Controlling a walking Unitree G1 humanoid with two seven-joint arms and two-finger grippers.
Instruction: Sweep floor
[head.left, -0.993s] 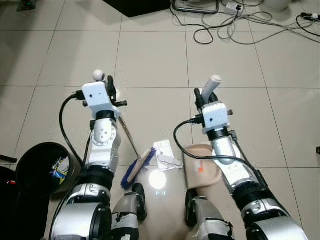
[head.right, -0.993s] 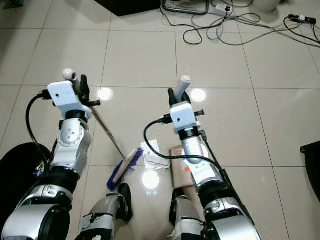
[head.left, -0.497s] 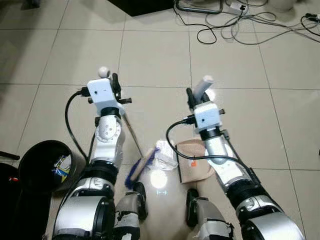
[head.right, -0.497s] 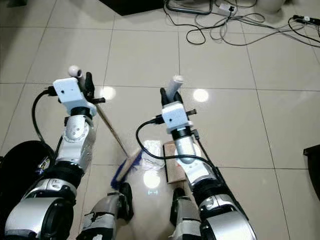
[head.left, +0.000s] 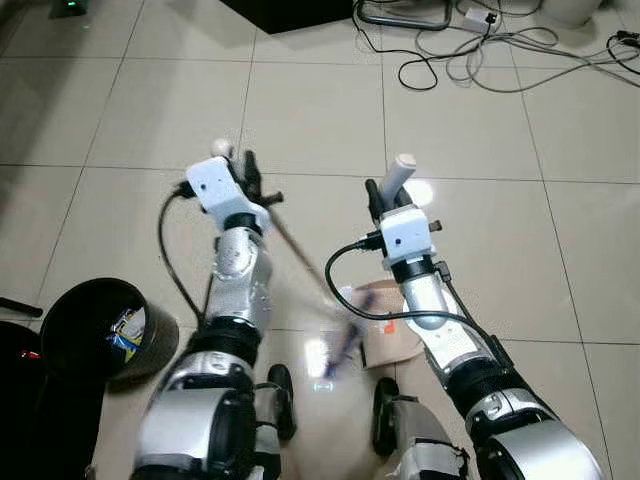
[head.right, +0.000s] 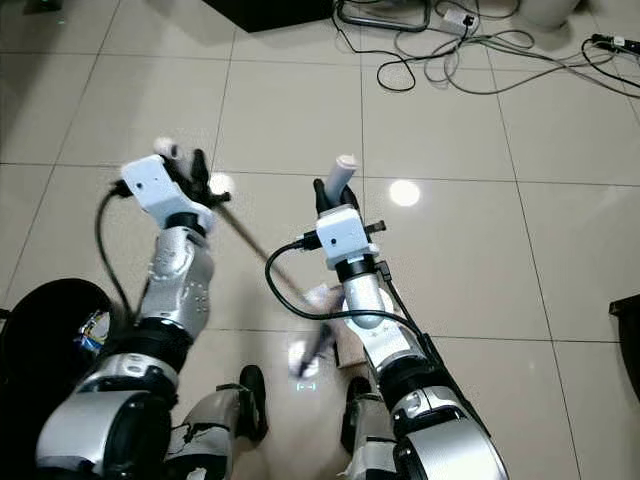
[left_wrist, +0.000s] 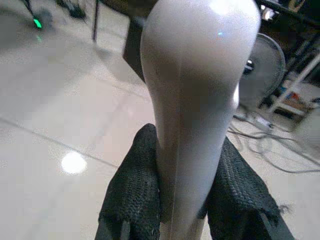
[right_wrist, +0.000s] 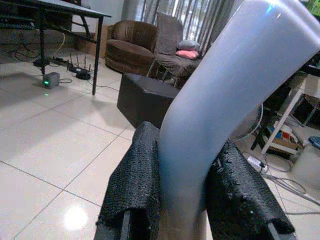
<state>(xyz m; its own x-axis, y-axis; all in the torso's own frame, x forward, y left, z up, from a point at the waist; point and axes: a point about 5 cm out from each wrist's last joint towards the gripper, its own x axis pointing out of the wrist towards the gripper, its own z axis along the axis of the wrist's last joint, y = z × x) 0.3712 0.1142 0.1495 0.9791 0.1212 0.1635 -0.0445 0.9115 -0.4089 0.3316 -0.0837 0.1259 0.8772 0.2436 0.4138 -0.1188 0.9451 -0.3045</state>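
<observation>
1. Left eye view: left gripper (head.left: 243, 168) clamps the broom handle (head.left: 222, 148); the blurred broom head (head.left: 345, 345) lies below, beside the dustpan (head.left: 392, 325).
2. Right wrist view: right gripper (right_wrist: 192, 180) pinches the dustpan handle (right_wrist: 225, 85).
3. Left wrist view: fingers (left_wrist: 132, 185) press against the handle.

Floor (head.left: 300, 110) is glossy smooth tile with light glare spots. Broom handle (left_wrist: 197, 100) and dustpan handle (right_wrist: 235, 90) look like smooth shiny plastic; finger pads (left_wrist: 132, 190) are black, rough and woven-looking. Bin (head.left: 70, 320) is matt black, arms silver metal.
</observation>
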